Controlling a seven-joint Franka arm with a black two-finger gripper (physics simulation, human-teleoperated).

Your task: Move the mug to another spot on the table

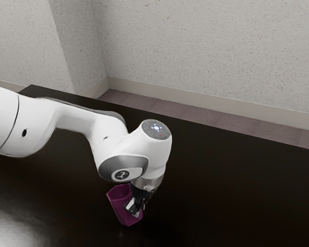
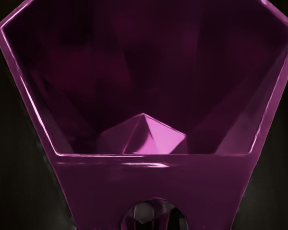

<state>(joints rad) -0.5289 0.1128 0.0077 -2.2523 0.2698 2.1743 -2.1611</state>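
Purple faceted mug (image 1: 118, 204) sits by the dark table's (image 1: 237, 175) near edge, black gripper (image 1: 135, 207) down at its rim, whether gripping I cannot tell

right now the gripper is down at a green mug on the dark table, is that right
No, the mug is purple, not green, as the exterior view shows; the gripper is down at it on the dark table.
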